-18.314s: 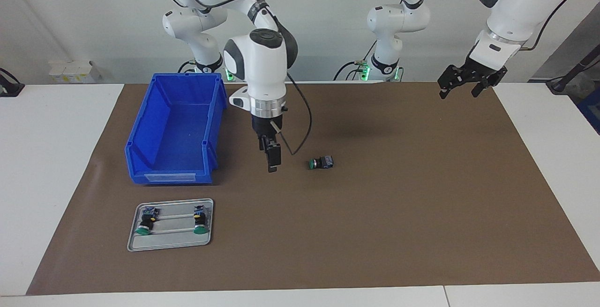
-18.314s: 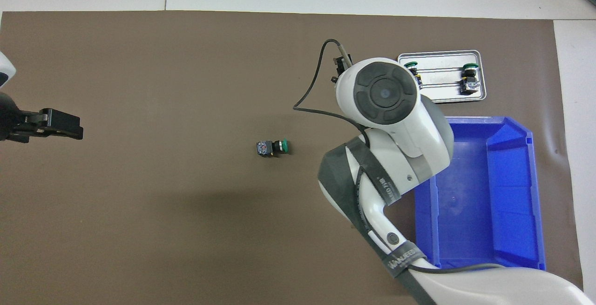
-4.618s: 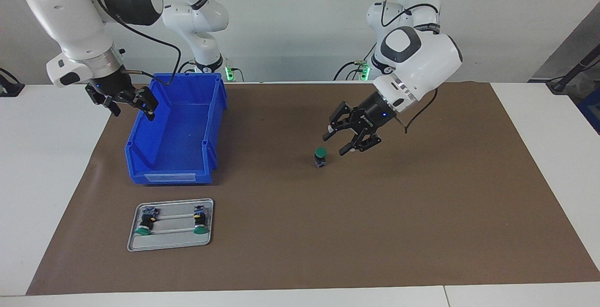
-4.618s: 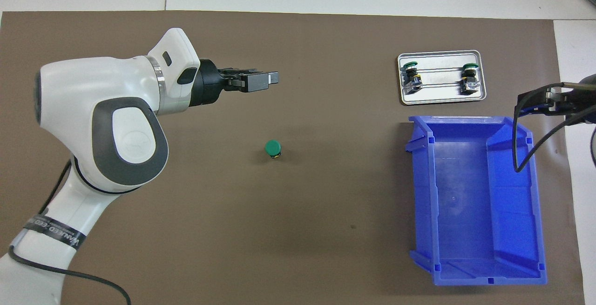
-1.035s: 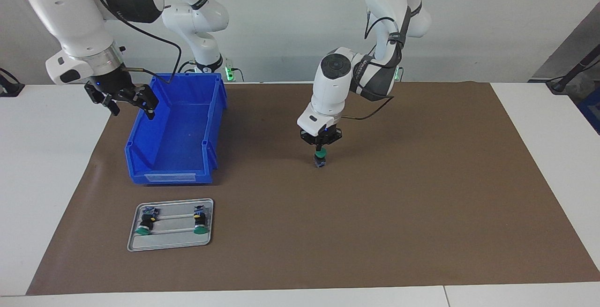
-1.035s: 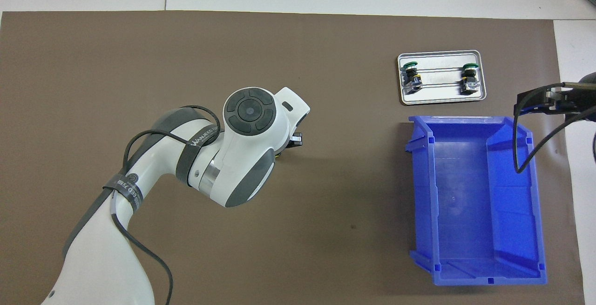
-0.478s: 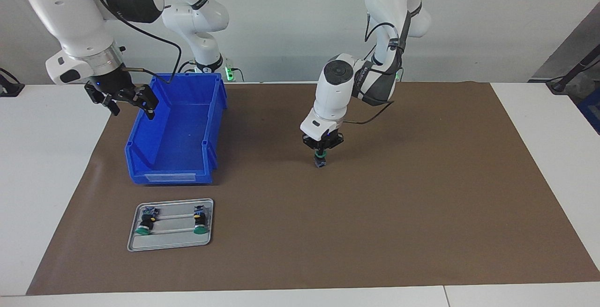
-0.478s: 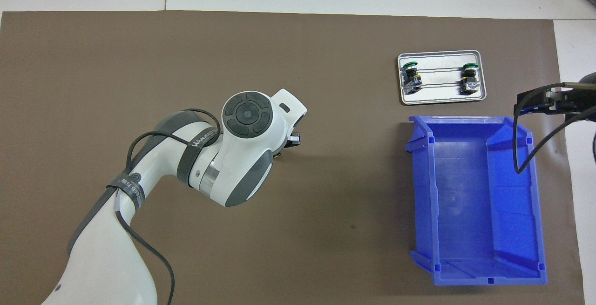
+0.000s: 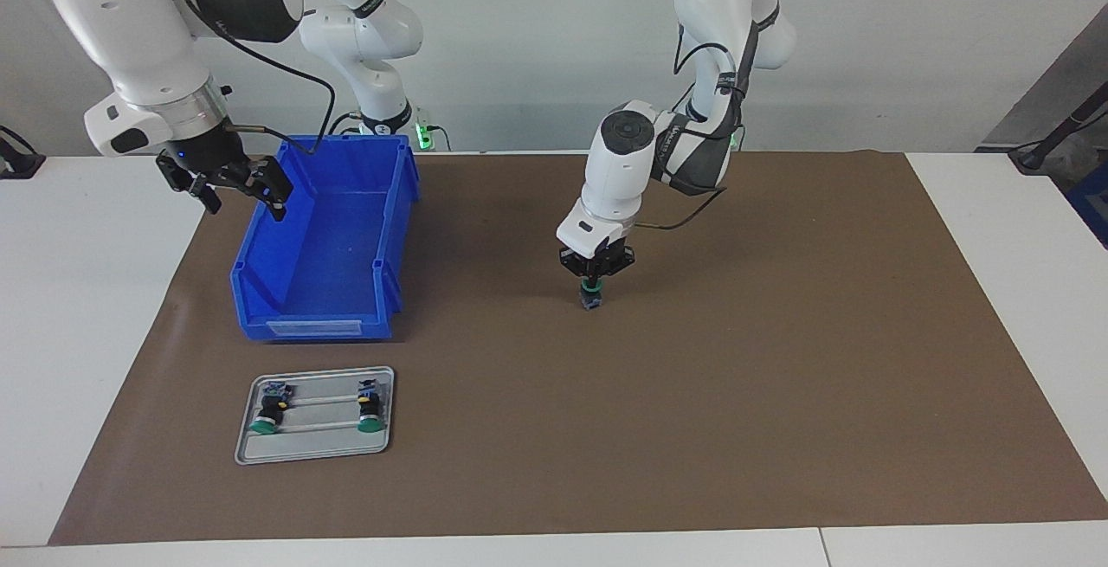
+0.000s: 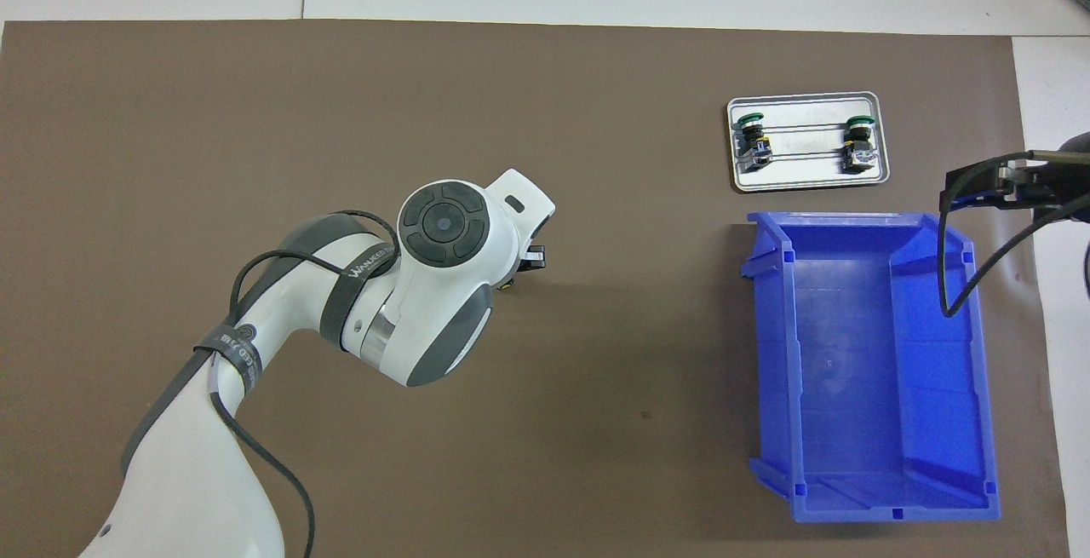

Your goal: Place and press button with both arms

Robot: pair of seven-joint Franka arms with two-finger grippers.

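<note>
The button (image 9: 591,296) stands upright on the brown mat (image 9: 779,359) near its middle, green cap up. My left gripper (image 9: 592,281) points straight down with its fingers shut, and its tips rest on the green cap. In the overhead view the left arm's hand (image 10: 447,230) covers the button. My right gripper (image 9: 232,189) is open and empty. It waits in the air over the blue bin's wall at the right arm's end of the table, and it also shows in the overhead view (image 10: 979,189).
A blue bin (image 9: 260,247) stands empty on the mat toward the right arm's end (image 10: 954,353). A small metal tray (image 9: 245,453) lies farther from the robots than the bin and holds two other green-capped buttons (image 9: 264,416) (image 9: 370,412).
Over the last second the left gripper has sunk a little onto the button's cap and its wrist has shifted slightly. The button stays upright. The right arm has not moved.
</note>
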